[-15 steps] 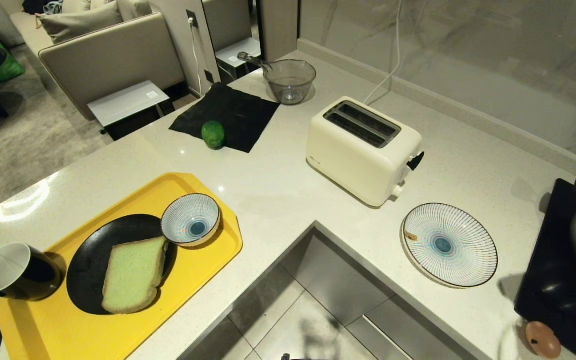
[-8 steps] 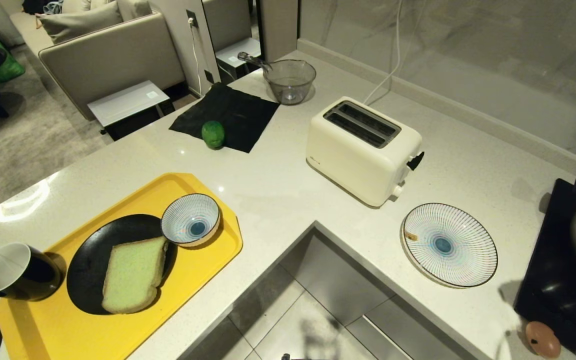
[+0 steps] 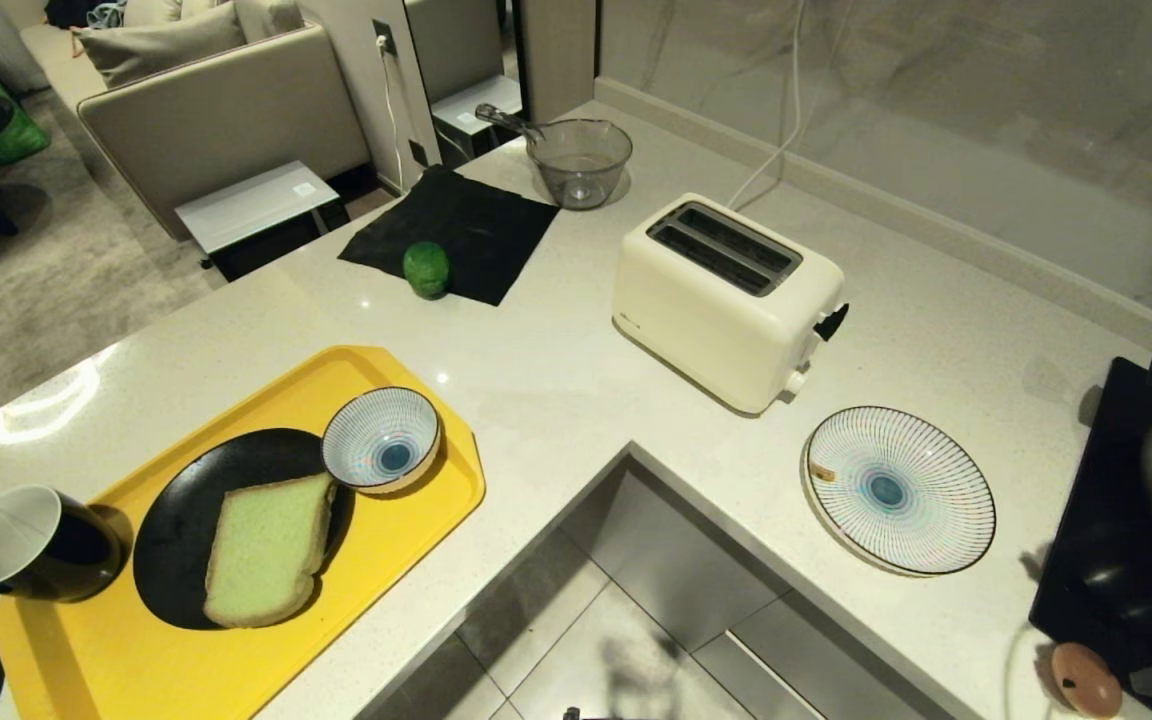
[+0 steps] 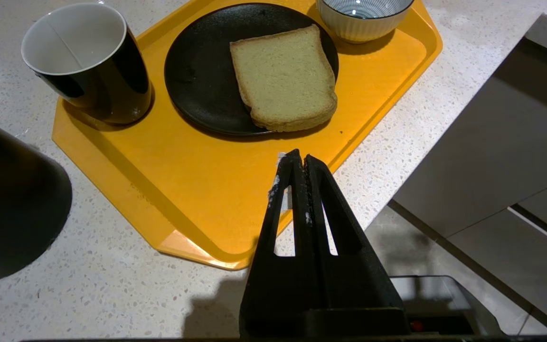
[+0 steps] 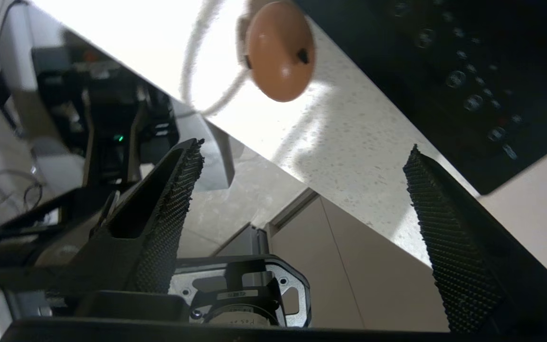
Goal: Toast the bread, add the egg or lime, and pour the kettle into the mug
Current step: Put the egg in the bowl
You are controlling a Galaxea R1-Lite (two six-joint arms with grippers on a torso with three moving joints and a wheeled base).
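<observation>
Right gripper jaws wide, empty, near the egg at the counter's near-right edge. Left gripper jaws closed, empty, over yellow tray near bread.

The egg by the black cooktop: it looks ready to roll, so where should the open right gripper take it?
Across the egg's rounded middle, from the counter-edge side where the right gripper points, jaws spread; the black cooktop crowds its far side.

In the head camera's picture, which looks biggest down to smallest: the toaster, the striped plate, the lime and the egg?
1. Toaster
2. Striped plate
3. Egg and lime: these look about alike, and the egg lies nearer the camera, so I won't rank them.
</observation>
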